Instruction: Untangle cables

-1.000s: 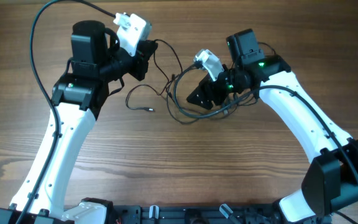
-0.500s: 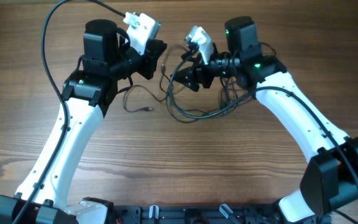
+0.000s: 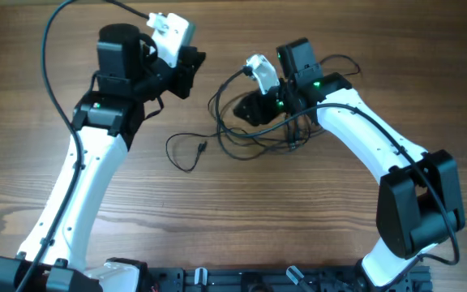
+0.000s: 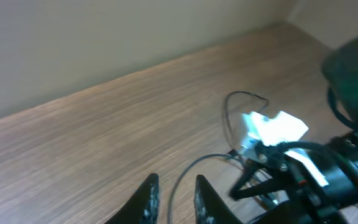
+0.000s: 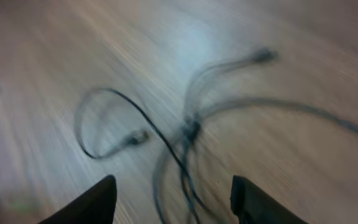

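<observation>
My left jaws hover just left of centre, toward the back, nearly together; I cannot tell whether they pinch anything. One thin cable (image 3: pixel 200 147) trails leftward on the worktop (image 3: pixel 217 227). The knot of cables (image 5: pixel 190 129) at centre lies looped beneath my right jaws, which stand wide apart. Most untangling remains, I judge.

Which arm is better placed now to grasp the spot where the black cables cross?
Probably right. The right gripper hangs open over the cables, and the crossing shows between its fingers in the wrist view. The left gripper sits off to the side of the tangle.
</observation>
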Robot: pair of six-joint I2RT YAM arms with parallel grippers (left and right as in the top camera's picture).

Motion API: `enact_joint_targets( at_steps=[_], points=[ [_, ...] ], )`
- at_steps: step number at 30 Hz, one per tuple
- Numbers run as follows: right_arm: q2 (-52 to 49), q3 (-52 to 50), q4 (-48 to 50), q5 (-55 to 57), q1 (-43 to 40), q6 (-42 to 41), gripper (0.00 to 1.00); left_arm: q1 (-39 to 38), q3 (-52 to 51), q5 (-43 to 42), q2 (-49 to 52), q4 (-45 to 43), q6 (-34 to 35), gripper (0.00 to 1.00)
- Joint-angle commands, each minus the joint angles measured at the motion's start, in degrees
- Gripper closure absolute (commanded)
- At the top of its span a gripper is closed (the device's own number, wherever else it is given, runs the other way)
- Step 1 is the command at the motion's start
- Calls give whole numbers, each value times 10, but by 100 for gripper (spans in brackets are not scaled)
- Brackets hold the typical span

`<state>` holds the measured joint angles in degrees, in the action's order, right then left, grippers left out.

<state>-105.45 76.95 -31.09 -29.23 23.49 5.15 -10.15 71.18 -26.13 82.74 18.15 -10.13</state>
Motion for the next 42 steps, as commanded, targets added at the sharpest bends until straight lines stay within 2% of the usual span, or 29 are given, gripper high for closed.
enact_joint_targets(
  at_steps=[1, 7, 9, 14, 16, 18, 21, 38, 42],
  points=[
    [-9, 2, -43, 115, 2, -38, 38, 26, 3, 10, 2, -1, 3, 78],
    [-8, 2, -176, 164, 2, -50, 38, 41, 3, 9, 2, -1, 3, 77],
    [-9, 2, -207, 161, 2, -13, 33, 40, 3, 9, 2, -1, 5, 77],
    [-9, 2, -250, 152, 2, 34, 33, 40, 3, 5, 2, -2, 21, 77],
    [-9, 2, -279, 90, 2, 125, 32, 40, 3, 5, 2, -2, 21, 77],
    [-9, 2, -307, 75, 2, 168, 25, 40, 3, 5, 2, -2, 21, 77],
    [-9, 1, -336, 75, 2, 177, 18, 40, 3, 5, 2, -2, 21, 77],
    [-11, -112, -248, 77, 2, 125, 17, 40, 3, -15, 2, -1, 21, 77],
    [-11, -141, -242, 75, 2, 110, 27, 40, 3, -15, 2, 2, 21, 77]
  ],
)
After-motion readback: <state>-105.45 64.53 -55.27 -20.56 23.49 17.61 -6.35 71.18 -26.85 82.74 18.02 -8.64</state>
